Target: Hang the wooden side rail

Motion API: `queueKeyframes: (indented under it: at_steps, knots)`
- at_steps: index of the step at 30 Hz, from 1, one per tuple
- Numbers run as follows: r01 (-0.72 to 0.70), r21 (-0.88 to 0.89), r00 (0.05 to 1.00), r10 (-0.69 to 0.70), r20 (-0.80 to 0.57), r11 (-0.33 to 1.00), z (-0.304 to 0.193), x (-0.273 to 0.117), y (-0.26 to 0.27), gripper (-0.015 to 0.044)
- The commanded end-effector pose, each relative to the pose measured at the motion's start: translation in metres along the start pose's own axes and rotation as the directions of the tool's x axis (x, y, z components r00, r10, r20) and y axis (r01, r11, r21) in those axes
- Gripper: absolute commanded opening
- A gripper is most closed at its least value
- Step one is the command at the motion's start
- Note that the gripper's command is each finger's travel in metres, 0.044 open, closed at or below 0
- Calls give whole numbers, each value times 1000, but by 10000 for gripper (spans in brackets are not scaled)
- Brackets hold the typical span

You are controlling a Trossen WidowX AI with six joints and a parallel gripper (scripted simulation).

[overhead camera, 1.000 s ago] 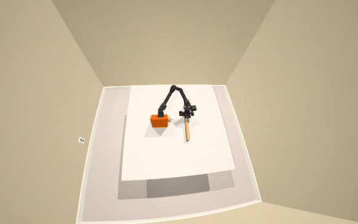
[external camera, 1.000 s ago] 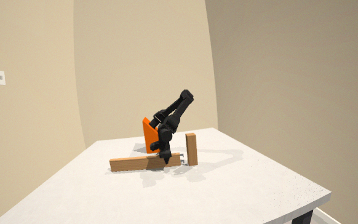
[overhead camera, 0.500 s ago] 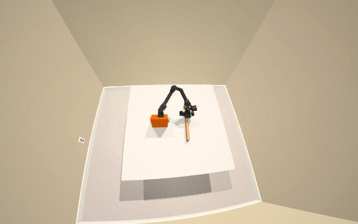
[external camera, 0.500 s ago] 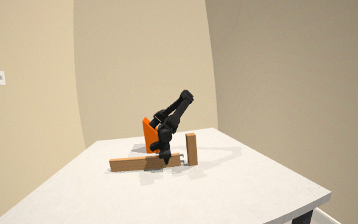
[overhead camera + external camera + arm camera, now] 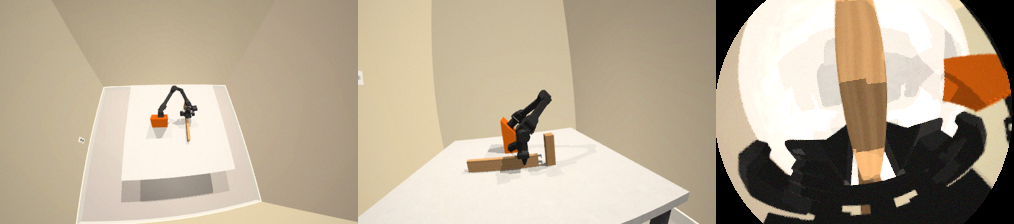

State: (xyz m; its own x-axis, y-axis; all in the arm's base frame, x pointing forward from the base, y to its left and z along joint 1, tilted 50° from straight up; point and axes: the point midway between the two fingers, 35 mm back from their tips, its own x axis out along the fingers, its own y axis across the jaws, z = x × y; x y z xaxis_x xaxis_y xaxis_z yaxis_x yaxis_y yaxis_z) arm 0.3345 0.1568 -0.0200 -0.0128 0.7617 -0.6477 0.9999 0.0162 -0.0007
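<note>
The wooden side rail [image 5: 188, 132] [image 5: 490, 165] [image 5: 861, 45] lies lengthwise on edge, its far end on the table. Its two steel hooks [image 5: 540, 156] stick out from the other end, one above the other, towards the upright headboard post [image 5: 549, 149]. A small gap shows between rail end and post, and the hooks do not look seated. The post's slot and pins are hidden. My gripper [image 5: 187, 116] [image 5: 524, 160] [image 5: 872, 167] points down and is shut on the rail near its hook end. Whether that end is lifted slightly off the table I cannot tell.
The orange base block [image 5: 159, 122] [image 5: 508, 138] [image 5: 971, 80] of the arm stands to one side of the rail. The arm arches high from it to the rail. The post stands close beyond the hook end. The white table [image 5: 172, 160] [image 5: 573, 191] bears everything.
</note>
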Motion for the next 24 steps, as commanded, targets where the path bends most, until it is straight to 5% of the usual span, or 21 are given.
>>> queueKeyframes:
  at_steps: [1, 24]
  knots:
    - [-11, -49, 1000, 11, -1, 999, -2, 0, 8, 0]
    - [-6, -35, 1000, 6, 0, 999, 0, 0, 6, 0]
